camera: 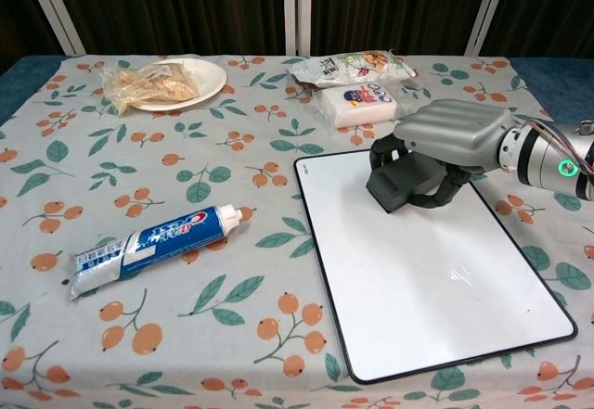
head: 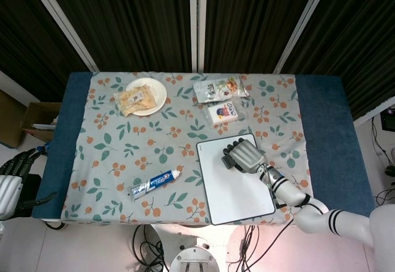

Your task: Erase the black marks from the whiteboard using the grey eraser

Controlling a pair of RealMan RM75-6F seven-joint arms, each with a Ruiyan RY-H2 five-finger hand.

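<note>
The whiteboard point(camera: 418, 270) point(head: 229, 185) lies at the table's near right, and its white surface shows no black marks in either view. My right hand point(camera: 450, 140) point(head: 247, 155) grips the grey eraser point(camera: 401, 183) point(head: 228, 159) and holds it against the board's far edge. My left hand point(head: 9, 179) hangs off the table's left side in the head view, fingers apart, holding nothing.
A toothpaste tube point(camera: 153, 245) lies left of the board. Behind the board sit a white packet point(camera: 358, 105) and a snack bag point(camera: 351, 67). A plate point(camera: 206, 84) bearing a bagged snack stands at the far left.
</note>
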